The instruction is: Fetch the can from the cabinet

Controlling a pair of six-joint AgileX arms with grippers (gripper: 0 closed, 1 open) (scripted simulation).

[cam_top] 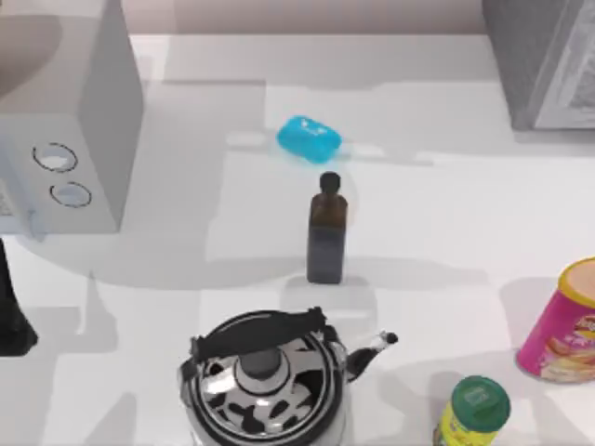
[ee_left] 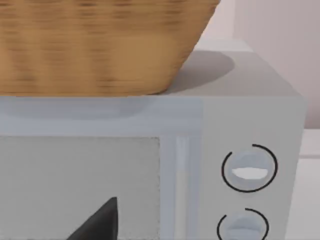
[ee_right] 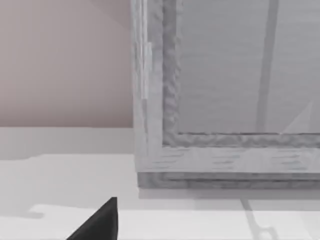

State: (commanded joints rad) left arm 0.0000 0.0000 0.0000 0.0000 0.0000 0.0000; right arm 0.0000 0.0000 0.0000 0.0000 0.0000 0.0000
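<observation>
The grey cabinet (cam_top: 544, 60) stands at the table's far right corner. In the right wrist view its framed front (ee_right: 225, 90) is close ahead and looks closed. The can is in sight at the table's near right. A dark part of my right gripper (ee_right: 100, 222) shows low in that view, just above the white tabletop in front of the cabinet. A dark part of my left gripper (ee_left: 100, 222) faces the microwave's door (ee_left: 75, 185), and a dark piece of the left arm (cam_top: 11, 316) sits at the table's left edge.
A microwave (cam_top: 65, 139) with two dials stands at the far left, a wicker basket (ee_left: 100, 45) on top. Mid-table are a blue soap-like block (cam_top: 309, 137), a dark bottle (cam_top: 326, 232) and a black-and-white kettle (cam_top: 265, 381). A pink canister (cam_top: 562, 325) and a green-lidded jar (cam_top: 474, 409) stand at the near right.
</observation>
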